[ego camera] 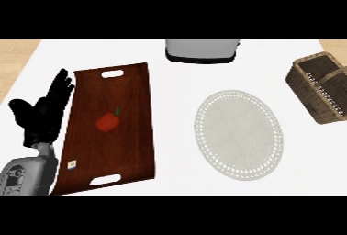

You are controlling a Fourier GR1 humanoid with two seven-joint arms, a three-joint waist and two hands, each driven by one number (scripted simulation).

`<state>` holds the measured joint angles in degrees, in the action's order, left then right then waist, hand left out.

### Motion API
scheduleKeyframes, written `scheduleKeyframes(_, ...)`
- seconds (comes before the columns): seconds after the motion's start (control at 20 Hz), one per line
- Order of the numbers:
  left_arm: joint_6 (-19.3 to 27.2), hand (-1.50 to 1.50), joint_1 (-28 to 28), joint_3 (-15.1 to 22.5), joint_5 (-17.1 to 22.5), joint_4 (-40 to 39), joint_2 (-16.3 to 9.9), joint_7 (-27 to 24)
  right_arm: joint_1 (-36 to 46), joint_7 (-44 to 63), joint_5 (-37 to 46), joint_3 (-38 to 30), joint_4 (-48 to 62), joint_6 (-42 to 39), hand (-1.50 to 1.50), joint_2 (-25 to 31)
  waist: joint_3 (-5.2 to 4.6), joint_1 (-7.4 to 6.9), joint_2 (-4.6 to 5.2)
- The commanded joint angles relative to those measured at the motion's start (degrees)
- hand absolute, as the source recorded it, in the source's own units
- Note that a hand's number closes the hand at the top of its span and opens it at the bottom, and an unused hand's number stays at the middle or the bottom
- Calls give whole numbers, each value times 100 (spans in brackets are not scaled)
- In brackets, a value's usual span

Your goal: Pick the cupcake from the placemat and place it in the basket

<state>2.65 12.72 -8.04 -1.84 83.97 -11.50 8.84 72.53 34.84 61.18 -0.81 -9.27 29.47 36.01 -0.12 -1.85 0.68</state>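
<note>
Wicker makes up the basket [320, 87] at the desk's [176, 78] right edge, open side up, so a thing could be lowered into it from above. The pale oval placemat [238, 134] lies bare in the middle; no cupcake shows on it, in the basket, or anywhere else in view, so I cannot tell where it is. The left hand [42, 114] rests at the left edge, fingers [59, 87] straight, apart and holding nothing. The right hand is out of view. A wooden tray [129, 128] beside the left hand carries a red pepper [108, 121].
</note>
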Motion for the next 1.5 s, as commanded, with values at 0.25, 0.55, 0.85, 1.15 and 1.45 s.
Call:
scheduleKeyframes(0.25,-34,0,215,-87,107,-135,12,-5,262,204,575,433,162,-427,150,73,15,-82,35)
scheduleKeyframes(0.55,1,0,107,71,-37,163,36,72,429,214,398,215,427,-1213,150,374,18,-111,42)
scheduleKeyframes(0.85,27,0,138,95,-53,143,77,180,359,170,230,77,500,-1939,150,241,19,-86,32)
scheduleKeyframes(1.15,100,0,-102,213,-183,40,249,-193,-66,82,233,62,390,-1661,150,277,19,-84,39)
scheduleKeyframes(1.45,5,0,197,9,-54,35,10,164,-168,64,281,81,348,-1727,150,340,20,-68,35)
